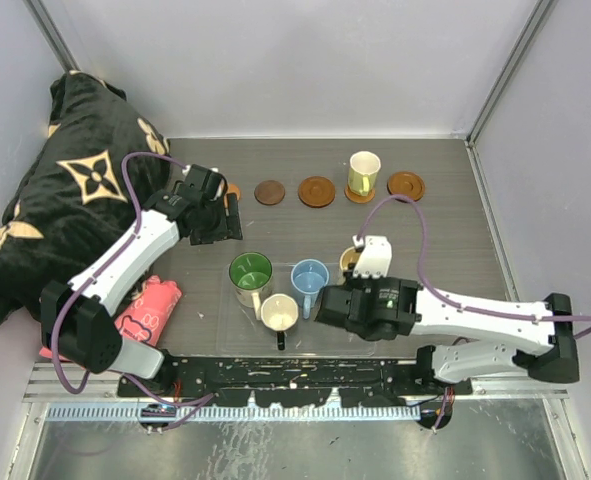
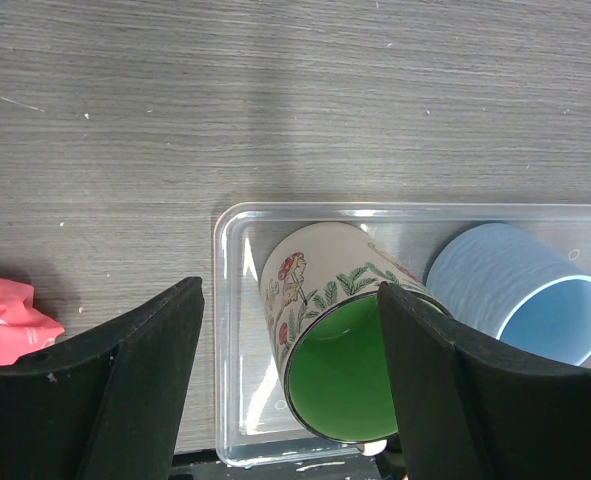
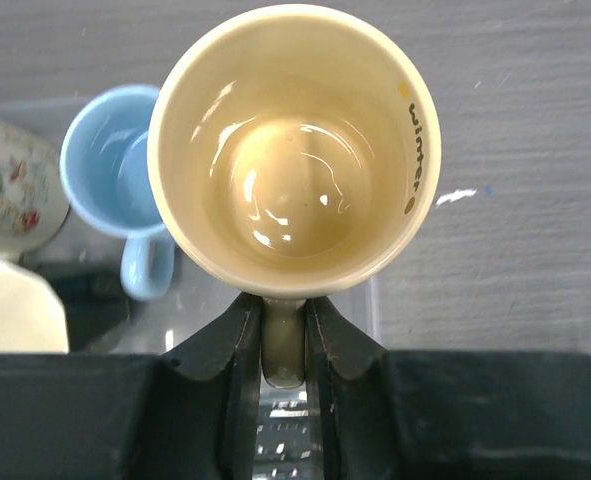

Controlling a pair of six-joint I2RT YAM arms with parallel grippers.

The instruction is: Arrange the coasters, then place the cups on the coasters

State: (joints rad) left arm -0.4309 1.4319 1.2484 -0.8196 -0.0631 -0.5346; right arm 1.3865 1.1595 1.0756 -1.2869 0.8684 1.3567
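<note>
Right gripper [image 1: 357, 278], top view, was clamped on the handle of the yellow-tan cup [image 1: 351, 259], which was held upright above the tray's [image 1: 237, 335] right edge, long axis vertical, mouth up. Left wrist view: left gripper [image 2: 290, 400] stood wide and empty, with the green cup [image 2: 340, 375] framed between its fingers. Right wrist view: a pinch on the thin handle [image 3: 284, 345] alone risked letting the cup pivot or slip.

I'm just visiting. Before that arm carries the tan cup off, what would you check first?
1. Right pincer shut on the yellow-tan ceramic mug by its handle: ok.
2. Mug upright: ok.
3. Mug lifted clear of the clear plastic tray: ok.
4. Bare round brown coaster free at the row's right end in the top view: ok.
5. Left pincer open, empty, away from that path: ok.
</note>
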